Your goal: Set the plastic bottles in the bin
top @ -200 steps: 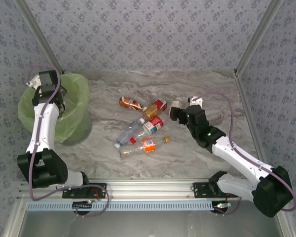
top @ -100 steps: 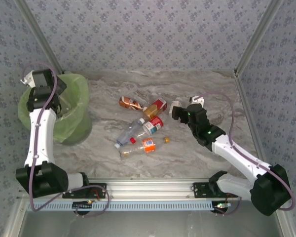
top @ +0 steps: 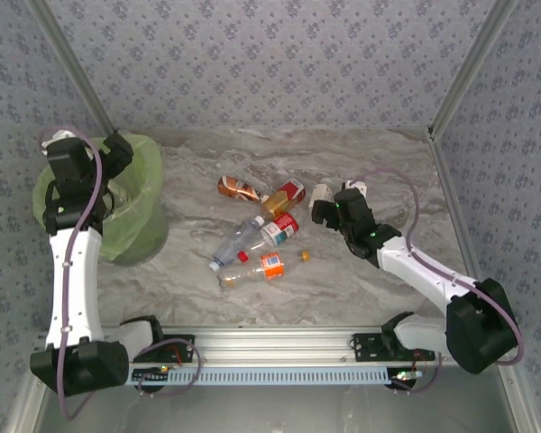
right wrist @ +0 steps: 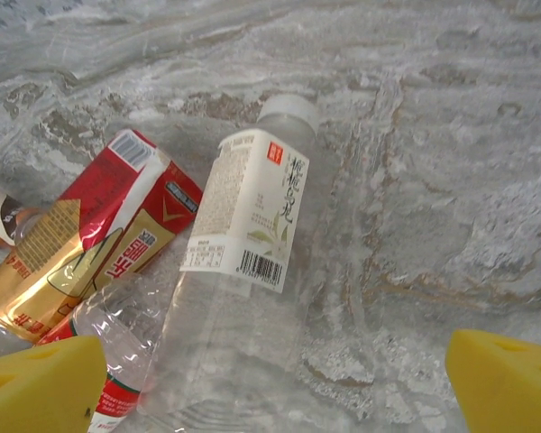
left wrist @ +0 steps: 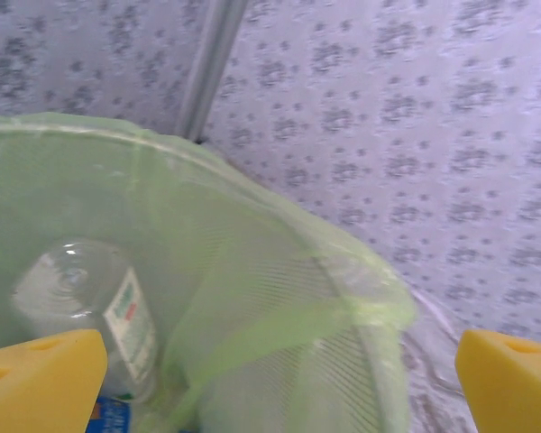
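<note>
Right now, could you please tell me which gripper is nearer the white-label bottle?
Right. The right gripper hovers open just above the white-label bottle; the left gripper is far off, open over the bin.

BIN: bin (top: pixel 151 180) round, upright, translucent light-green liner, far left of bench (top: pixel 388 162) | IN BIN: clear bottle (left wrist: pixel 81 289), white-green label, resting against liner | ON BENCH: loose cluster at centre, all lying down: brown bottle (top: pixel 237 188); red-gold labelled bottle (top: pixel 291 191); red-labelled clear bottle (top: pixel 277 227); orange-labelled bottle (top: pixel 267 264); white-labelled clear bottle (right wrist: pixel 252 216), white cap
</note>
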You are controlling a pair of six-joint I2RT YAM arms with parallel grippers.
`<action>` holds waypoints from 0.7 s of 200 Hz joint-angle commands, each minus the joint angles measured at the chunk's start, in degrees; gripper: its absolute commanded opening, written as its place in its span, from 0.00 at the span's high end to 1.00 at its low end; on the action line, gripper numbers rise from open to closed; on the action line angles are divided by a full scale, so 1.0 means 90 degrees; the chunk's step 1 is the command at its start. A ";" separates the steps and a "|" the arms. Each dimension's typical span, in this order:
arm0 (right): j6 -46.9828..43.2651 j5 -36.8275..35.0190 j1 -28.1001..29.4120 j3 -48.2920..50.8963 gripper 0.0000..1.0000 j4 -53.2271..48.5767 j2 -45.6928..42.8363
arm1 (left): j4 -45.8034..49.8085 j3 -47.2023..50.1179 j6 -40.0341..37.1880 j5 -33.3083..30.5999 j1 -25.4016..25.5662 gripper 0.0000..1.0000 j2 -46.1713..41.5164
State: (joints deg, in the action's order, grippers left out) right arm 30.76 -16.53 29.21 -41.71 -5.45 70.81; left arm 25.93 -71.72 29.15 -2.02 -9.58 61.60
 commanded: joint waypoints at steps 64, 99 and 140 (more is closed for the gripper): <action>0.1213 0.1386 -0.0511 -0.0238 0.01 0.0032 0.0862 | -0.1550 0.0637 0.0355 0.3785 0.0326 0.01 -0.0756; 0.1231 0.1432 -0.0522 -0.0449 0.01 0.0088 0.1332 | -0.1301 0.0662 -0.0058 0.3737 0.0963 0.01 -0.0609; 0.1094 0.1415 -0.0355 -0.0982 0.02 -0.0128 0.1988 | -0.1254 0.0815 -0.0248 0.3415 0.1420 0.01 -0.0519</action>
State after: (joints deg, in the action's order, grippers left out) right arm 39.86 -2.83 24.99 -47.03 -5.17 86.28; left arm 15.22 -65.14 29.28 29.15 1.85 56.66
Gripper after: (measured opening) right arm 0.977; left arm 0.992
